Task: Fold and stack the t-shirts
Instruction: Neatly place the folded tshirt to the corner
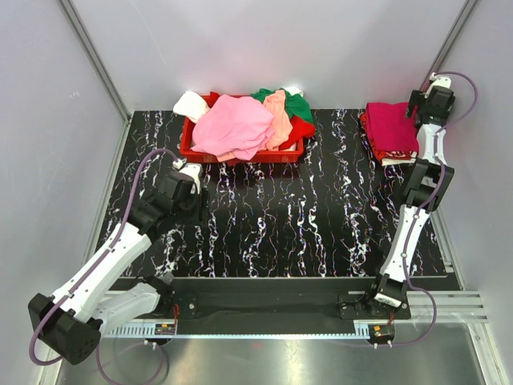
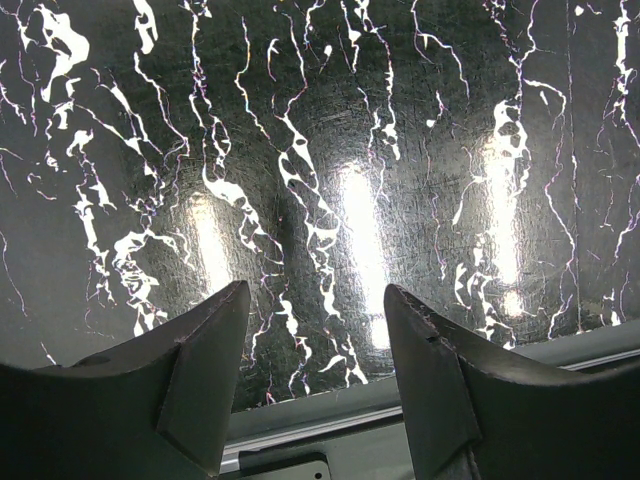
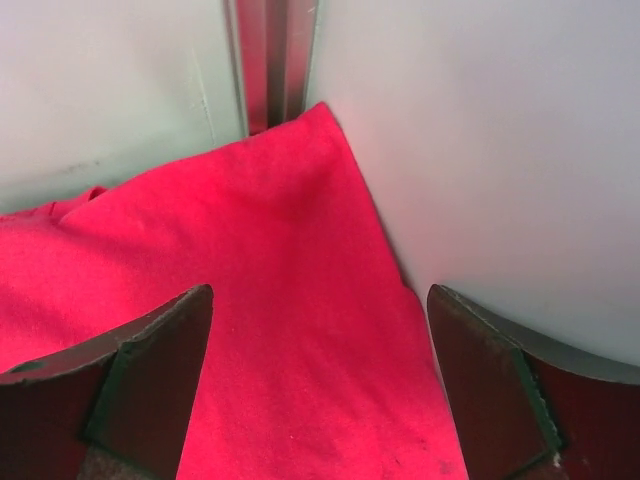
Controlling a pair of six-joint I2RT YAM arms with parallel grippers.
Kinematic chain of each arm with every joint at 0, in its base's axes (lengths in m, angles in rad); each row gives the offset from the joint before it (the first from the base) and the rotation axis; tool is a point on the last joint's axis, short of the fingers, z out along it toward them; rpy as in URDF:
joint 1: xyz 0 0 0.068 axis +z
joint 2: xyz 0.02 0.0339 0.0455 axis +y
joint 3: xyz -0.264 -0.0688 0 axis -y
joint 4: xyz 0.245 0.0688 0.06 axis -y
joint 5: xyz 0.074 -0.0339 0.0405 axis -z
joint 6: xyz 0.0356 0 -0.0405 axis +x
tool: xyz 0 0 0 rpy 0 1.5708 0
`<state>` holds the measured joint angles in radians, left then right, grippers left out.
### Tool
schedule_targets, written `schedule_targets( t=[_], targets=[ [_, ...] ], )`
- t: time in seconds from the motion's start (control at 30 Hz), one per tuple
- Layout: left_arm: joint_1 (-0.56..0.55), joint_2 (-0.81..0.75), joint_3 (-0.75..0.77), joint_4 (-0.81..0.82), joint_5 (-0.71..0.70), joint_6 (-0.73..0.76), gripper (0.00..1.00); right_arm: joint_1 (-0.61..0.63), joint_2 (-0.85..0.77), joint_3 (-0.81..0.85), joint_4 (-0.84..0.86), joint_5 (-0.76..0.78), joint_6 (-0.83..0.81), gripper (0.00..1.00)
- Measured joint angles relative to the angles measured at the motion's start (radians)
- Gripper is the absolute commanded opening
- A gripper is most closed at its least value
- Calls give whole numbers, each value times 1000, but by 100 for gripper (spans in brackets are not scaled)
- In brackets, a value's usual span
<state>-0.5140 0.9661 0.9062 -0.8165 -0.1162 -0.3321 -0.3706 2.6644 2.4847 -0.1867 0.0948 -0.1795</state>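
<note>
A black tabletop (image 1: 280,233) veined in white is enclosed by plain white wall panels (image 1: 264,48), joined at the far corners by aluminium posts (image 1: 96,68). Three elongated light reflections (image 2: 365,240) are recorded on its glossy surface. Brushed metal sheet (image 1: 264,361) is noted beyond the near edge

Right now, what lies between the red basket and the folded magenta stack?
Only bare marbled tabletop separates the basket from the folded stack. The top external view shows this gap clearly.

Most of the red basket (image 1: 276,155) hidden under the heaped t-shirts (image 1: 236,124).
</note>
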Motion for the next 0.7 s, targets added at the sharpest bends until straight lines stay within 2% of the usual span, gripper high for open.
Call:
schedule_targets(
  t=[0.1,0.23,0.37,0.5,0.6,0.7],
  targets=[
    [0,0,0,0,0,0,61,4,-15,-21,3,29,13,97],
    [0,-5,0,0,0,0,61,9,-125,-136,-17,74,39,98],
    [0,-21,0,1,1,0,62,49,-314,-341,-8,159,42,100],
    [0,-37,0,1,1,0,61,166,-486,-562,18,229,121,99],
    [0,-52,0,2,1,0,62,253,-536,-697,19,236,217,98],
    [0,-64,0,2,1,0,61,276,-536,-808,-18,238,283,98]
  ],
)
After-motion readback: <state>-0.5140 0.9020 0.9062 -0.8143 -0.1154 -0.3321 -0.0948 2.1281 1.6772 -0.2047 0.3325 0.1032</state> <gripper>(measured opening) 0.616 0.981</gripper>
